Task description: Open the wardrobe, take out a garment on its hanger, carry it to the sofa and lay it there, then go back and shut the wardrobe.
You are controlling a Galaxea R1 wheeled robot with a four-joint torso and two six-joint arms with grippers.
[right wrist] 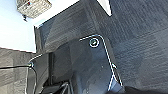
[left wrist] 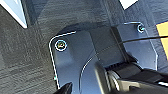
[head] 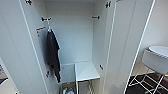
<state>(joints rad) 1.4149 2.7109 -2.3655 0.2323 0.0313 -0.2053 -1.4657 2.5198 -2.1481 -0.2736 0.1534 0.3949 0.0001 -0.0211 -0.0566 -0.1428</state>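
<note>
Inside, the wardrobe [head: 75, 37] is being seen from close range in the head view, with both doors swung wide: the left door [head: 15, 50] is filling the left edge, the right door [head: 125, 45] is standing open on the other side. A dark grey T-shirt [head: 53, 53] is hanging on a white hanger [head: 49, 28] from a peg on the left inner wall. A white shelf [head: 86, 71] is sitting low inside, with some small coloured items [head: 68, 90] on the bottom beneath it. No red jacket is being shown among the hanging clothes, so the garment's whereabouts cannot be told; judged from that, the taking-out is probably done already, while the closing of the wardrobe is plainly not yet done. Whether the garment is lying on the sofa cannot be confirmed.

To the right of the open door, a small white chair [head: 153, 60] on thin wire legs is standing on dark flooring.

Grey carpet [left wrist: 22, 57] is being viewed by the left wrist camera, and like carpet [right wrist: 140, 37] by the right wrist camera, with a pale wall [right wrist: 12, 30] alongside. Whether either gripper is spread or pressed together cannot be told.
</note>
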